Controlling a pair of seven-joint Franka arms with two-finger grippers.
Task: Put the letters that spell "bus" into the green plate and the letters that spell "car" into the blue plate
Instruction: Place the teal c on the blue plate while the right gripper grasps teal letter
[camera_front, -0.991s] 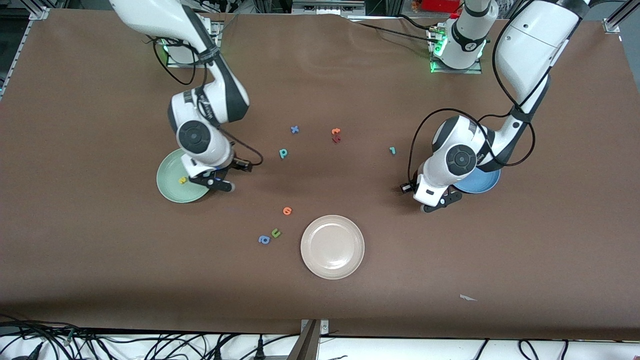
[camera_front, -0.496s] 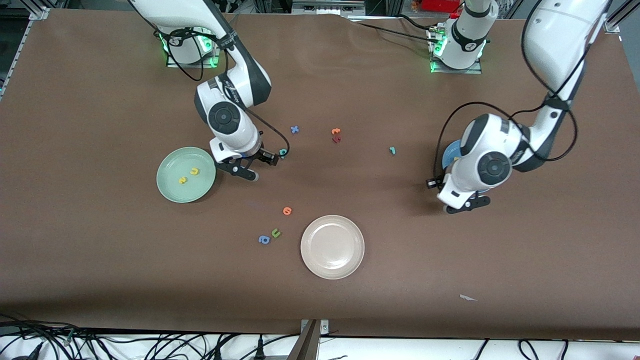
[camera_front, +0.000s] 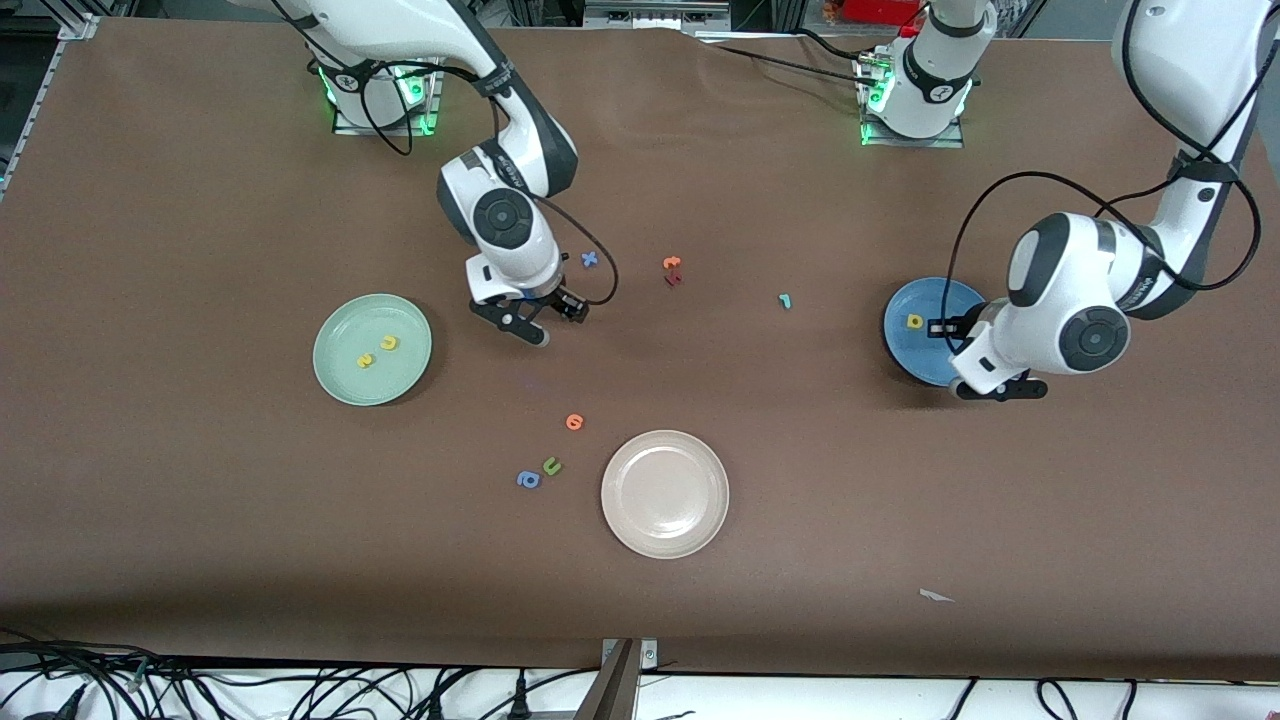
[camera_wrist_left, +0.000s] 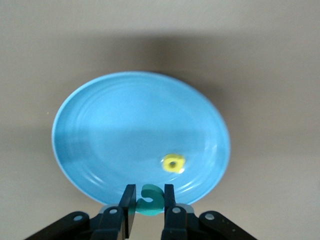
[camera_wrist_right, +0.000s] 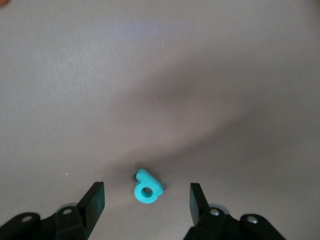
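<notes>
My left gripper (camera_wrist_left: 149, 194) is shut on the teal c (camera_wrist_left: 150, 200) and hangs over the rim of the blue plate (camera_wrist_left: 110, 135), where the yellow a (camera_wrist_left: 173, 163) lies. In the front view that gripper (camera_front: 1000, 388) is over the right-hand part of the blue plate (camera_front: 905, 345). My right gripper (camera_wrist_right: 146, 192) is open and low over the table, its fingers either side of the teal b (camera_wrist_right: 148, 187) without touching it. In the front view the right gripper (camera_front: 530, 322) hides the b. The green plate (camera_front: 340, 375) holds the yellow u (camera_front: 388, 343) and yellow s (camera_front: 366, 360). The teal r (camera_front: 785, 300) lies on bare table.
A cream-white plate (camera_front: 665, 493) sits nearer the camera. Loose letters lie around: a blue x (camera_front: 590, 259), orange and dark red letters (camera_front: 672, 270), an orange letter (camera_front: 574, 422), an olive u (camera_front: 551, 466) and a blue a (camera_front: 528, 480).
The right arm left the green plate and moved over to the teal b, still open. The left arm swung toward its own end of the table, uncovering the blue plate, still gripping the c.
</notes>
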